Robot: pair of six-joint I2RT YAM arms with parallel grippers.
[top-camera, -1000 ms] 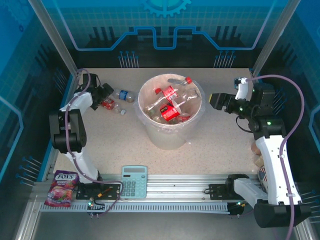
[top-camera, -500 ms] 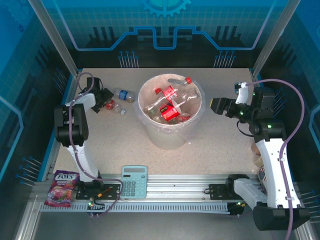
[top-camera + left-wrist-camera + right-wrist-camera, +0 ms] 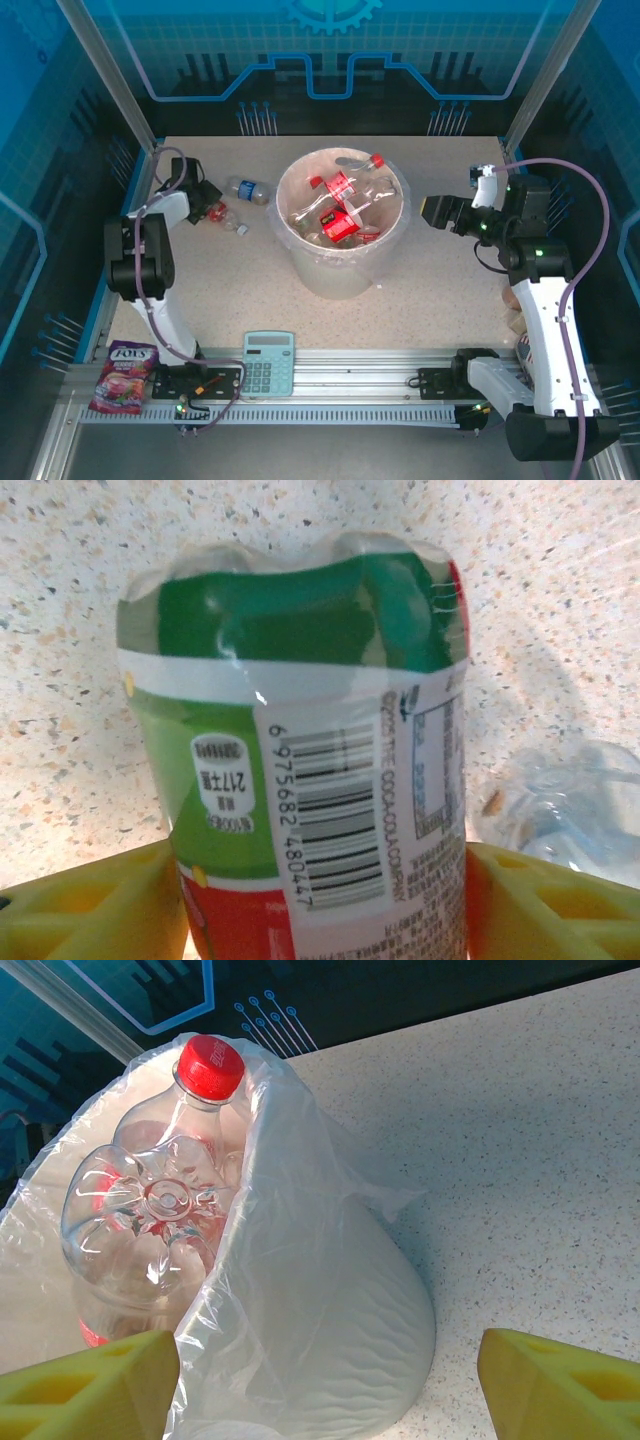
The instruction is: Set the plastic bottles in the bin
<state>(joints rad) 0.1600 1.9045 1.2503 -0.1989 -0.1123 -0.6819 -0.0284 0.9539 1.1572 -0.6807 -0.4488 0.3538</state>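
The cream-white bin [image 3: 335, 272] with a clear liner stands mid-table and holds several red-capped plastic bottles [image 3: 340, 205]. At the far left my left gripper [image 3: 207, 205] lies low over a bottle [image 3: 217, 211] lying on the table. In the left wrist view that bottle [image 3: 310, 740] carries a green and red label, and both yellow fingers [image 3: 90, 905] press its sides. A blue-labelled bottle [image 3: 248, 190] lies just beyond it. My right gripper [image 3: 432, 208] hovers open right of the bin [image 3: 330, 1290], facing it, nothing between its fingers [image 3: 90, 1385].
A pale blue calculator [image 3: 268, 362] and a pink snack packet [image 3: 124, 377] lie at the near edge by the metal rail [image 3: 350, 385]. Blue enclosure walls ring the table. Bare tabletop lies between the bin and the right arm.
My left gripper's fingers have closed in from wide open onto the green and red labelled bottle. The right gripper drew back slightly from the bin, then held still.
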